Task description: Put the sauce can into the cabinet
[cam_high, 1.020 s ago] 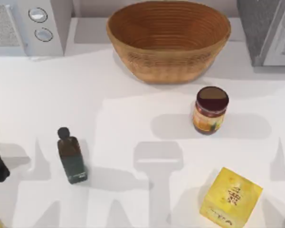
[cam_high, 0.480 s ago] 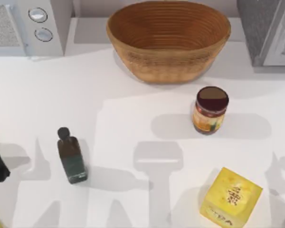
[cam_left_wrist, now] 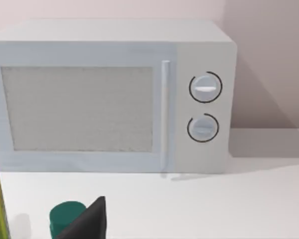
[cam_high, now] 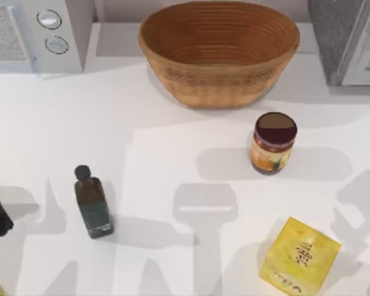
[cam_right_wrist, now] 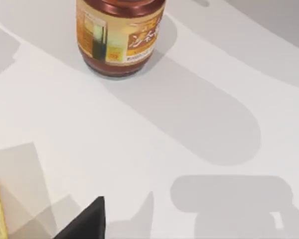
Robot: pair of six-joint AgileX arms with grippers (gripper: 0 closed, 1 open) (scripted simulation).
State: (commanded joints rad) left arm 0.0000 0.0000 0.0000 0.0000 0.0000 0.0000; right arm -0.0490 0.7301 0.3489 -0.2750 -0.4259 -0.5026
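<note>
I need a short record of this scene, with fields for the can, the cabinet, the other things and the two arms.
can: can upright on the table, ungrasped
cabinet: cabinet at far right corner
in front of can: yellow box
behind can: basket
left side: green bottle; microwave at far left corner
left arm: at left edge
right arm: at right edge, near the box

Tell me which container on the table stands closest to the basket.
The sauce can, just in front of the basket; the green bottle and yellow box sit farther away.

matte black angular gripper (cam_right_wrist: 84, 221) fingertips, plain and unmarked
</note>
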